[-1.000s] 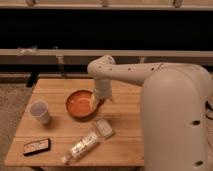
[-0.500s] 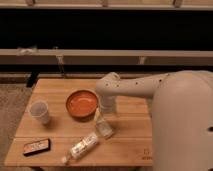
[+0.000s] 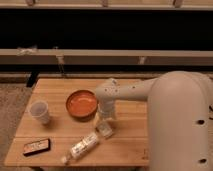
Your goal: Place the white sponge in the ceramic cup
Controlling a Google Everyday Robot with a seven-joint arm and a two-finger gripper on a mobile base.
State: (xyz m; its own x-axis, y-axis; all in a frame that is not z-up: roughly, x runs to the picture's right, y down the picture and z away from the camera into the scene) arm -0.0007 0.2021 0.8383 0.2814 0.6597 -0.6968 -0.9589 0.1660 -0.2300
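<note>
White sponge (image 3: 105,131): long axis diagonal | fingers (image 3: 103,119) just over it | grip: cannot tell

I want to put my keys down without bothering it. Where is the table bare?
Bare wood lies along the table's far edge behind the orange bowl, and at the front between the clear bottle and the table's right edge. Crowded: the middle, where the gripper hangs over the white sponge beside the bowl.

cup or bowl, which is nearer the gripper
The orange bowl: it lies right beside the gripper, which hangs over the white sponge; the ceramic cup stands farther off, past the bowl.
</note>
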